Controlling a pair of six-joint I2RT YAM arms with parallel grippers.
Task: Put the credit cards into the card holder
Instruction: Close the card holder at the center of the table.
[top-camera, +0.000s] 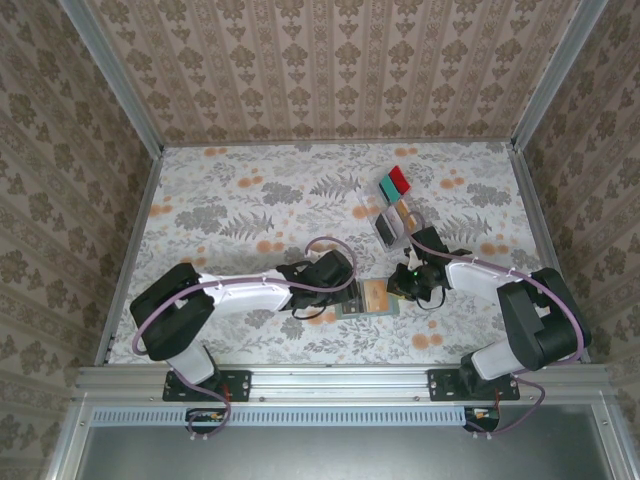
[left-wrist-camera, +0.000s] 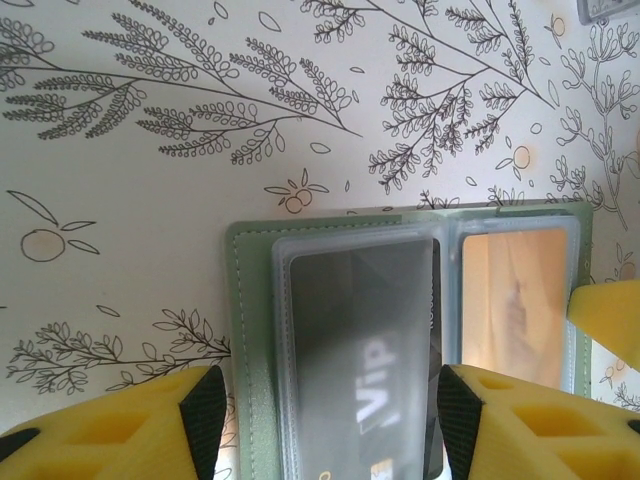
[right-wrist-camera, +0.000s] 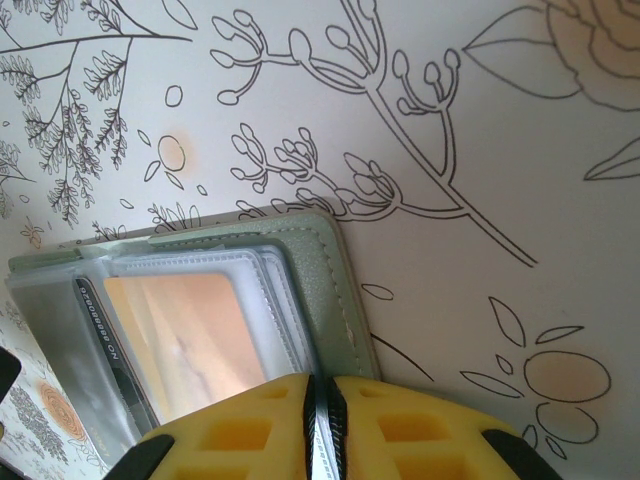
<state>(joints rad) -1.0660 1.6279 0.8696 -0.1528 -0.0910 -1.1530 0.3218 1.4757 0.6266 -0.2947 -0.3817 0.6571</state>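
Note:
The card holder (top-camera: 368, 298) lies open on the table between my two grippers, a grey-green wallet (left-wrist-camera: 250, 330) with clear sleeves. A dark grey card marked VIP (left-wrist-camera: 360, 340) sits under the left sleeve. An orange-tan card (left-wrist-camera: 515, 300) sits under the right sleeve. My left gripper (left-wrist-camera: 330, 425) hovers open over the dark card, one pad on each side and apart from it. My right gripper (right-wrist-camera: 322, 420) is shut on the right edge of the card holder (right-wrist-camera: 335, 290), beside the orange-tan card (right-wrist-camera: 180, 330). More credit cards, red (top-camera: 400, 177) and teal (top-camera: 388, 187), stand further back.
A clear divided tray (top-camera: 392, 215) behind the right gripper (top-camera: 405, 283) holds the spare cards. A yellow finger of the right gripper (left-wrist-camera: 610, 320) reaches in at the wallet's right edge. Patterned walls enclose the flowered table (top-camera: 250, 200), which is bare to the left and back.

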